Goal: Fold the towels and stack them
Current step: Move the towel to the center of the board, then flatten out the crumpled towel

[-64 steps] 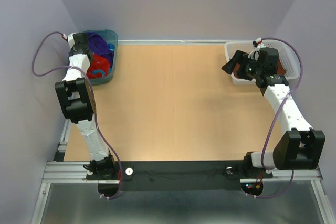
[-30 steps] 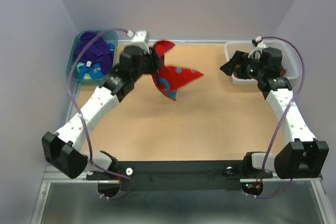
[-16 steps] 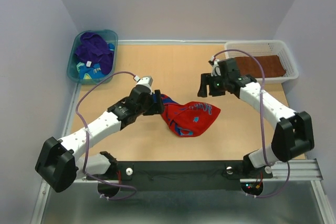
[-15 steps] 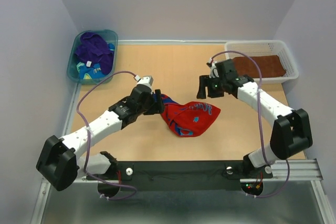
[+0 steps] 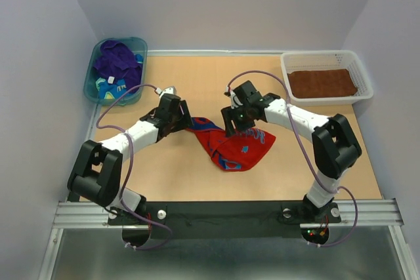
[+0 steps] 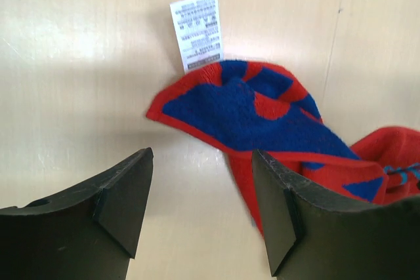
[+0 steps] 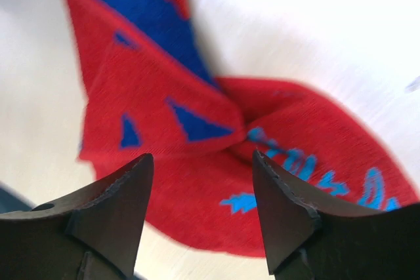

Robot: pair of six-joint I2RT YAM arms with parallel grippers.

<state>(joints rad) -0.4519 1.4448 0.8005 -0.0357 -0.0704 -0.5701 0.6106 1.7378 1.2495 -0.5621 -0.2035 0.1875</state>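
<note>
Flattening is in hand: the red towel (image 5: 236,145) lies crumpled, flanked by the spread, empty left gripper (image 6: 201,162) and right gripper (image 7: 201,159); its corners must be pinched next.

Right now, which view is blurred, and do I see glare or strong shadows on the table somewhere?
Right wrist view: the red towel is smeared by blur, the table washed out almost white. Left wrist view: sharp, with a glare patch on the table beside the white label. Top external view: sharp, evenly lit, soft shadows only.
</note>
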